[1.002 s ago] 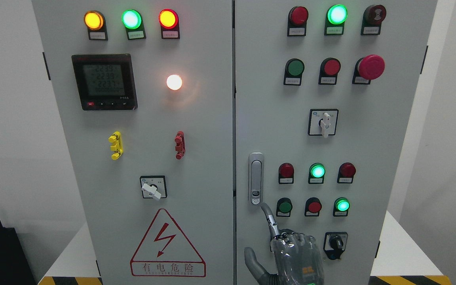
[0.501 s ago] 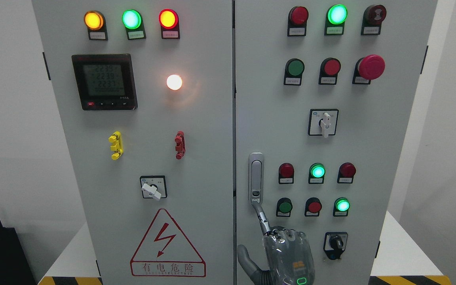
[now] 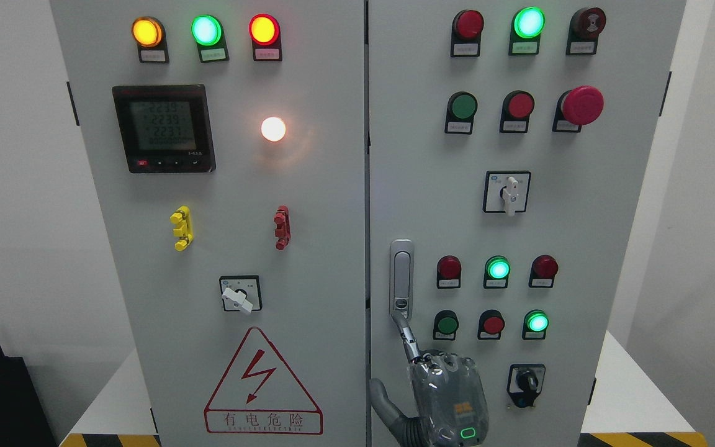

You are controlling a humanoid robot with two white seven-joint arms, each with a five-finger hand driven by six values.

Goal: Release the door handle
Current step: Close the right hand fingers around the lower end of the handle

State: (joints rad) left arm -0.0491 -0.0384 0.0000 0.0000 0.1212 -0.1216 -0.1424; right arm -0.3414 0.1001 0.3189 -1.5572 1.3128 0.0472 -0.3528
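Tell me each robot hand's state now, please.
Left robot hand: not in view.
Right robot hand: at the silver metal door handle's base; grip cannot be told.

A red-bordered warning triangle (image 3: 262,380) with a lightning bolt on the left cabinet door (image 3: 320,205) reads "有电危险". The digital meter (image 3: 164,128) shows three rows, seemingly "2239", "2239", "2233". The small labels (image 3: 465,50) under the lamps are too small to read.
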